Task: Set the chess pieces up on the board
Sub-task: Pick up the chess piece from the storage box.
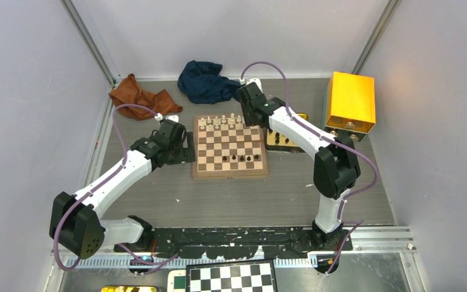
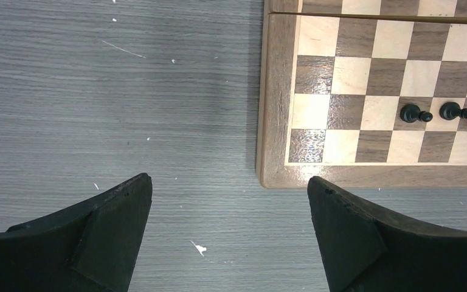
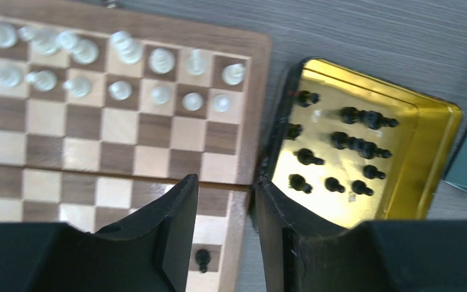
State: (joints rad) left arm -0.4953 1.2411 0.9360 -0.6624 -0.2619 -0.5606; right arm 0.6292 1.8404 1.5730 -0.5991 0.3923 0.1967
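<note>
Right wrist: right hand [image 3: 225, 182] parted, empty, straddling board [image 3: 256, 73] edge by tin [image 3: 444, 115], likely fetching pieces [image 3: 352, 144]; left hand [image 2: 228, 181] spread wide, parked clear.

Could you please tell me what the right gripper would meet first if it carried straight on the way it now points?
The right gripper would probably meet the board's right rim, seen between its fingers. One finger might catch the gold tin alongside; depth is unclear.
</note>
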